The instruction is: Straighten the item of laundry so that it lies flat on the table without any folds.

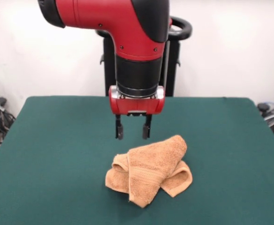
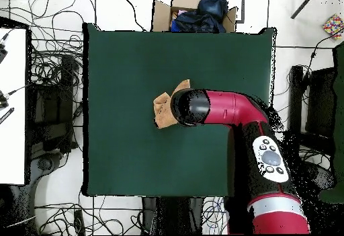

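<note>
light is even and fairly bright in both views, seemingly from overhead room lamps, though no lamp shows. in the front view the white wall behind is near blown out, and soft highlights sit on the glossy red arm [image 1: 104,16]. the table [image 1: 43,154] reads flat and matte, with no glare. the cloth [image 1: 151,171] casts only a thin, soft shadow along its near edge, and its folds shade gently. the overhead view is softer; the arm [image 2: 228,109] shows a pale sheen along its top, and the floor beside the table looks bright white.
</note>
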Robot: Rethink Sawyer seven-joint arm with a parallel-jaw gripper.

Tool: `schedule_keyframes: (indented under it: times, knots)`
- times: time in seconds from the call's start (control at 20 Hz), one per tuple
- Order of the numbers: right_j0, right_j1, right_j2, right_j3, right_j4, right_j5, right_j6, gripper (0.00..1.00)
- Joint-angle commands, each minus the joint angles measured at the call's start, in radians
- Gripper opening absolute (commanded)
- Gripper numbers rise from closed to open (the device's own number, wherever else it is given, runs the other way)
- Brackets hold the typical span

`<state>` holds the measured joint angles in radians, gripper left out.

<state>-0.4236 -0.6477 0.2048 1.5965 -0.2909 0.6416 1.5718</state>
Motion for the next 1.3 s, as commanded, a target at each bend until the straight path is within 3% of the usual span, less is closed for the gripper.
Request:
schedule_keyframes:
  times: [0.05,0.65,1.3]
  knots:
    - [0.030,0.028,0.060,0.034,-0.040,0.055,-0.023,1.00]
    - [0.018,0.003,0.068,0.062,-0.031,0.060,-0.035,1.00]
    - [0.071,0.153,0.015,-0.007,-0.112,-0.044,0.034,1.00]
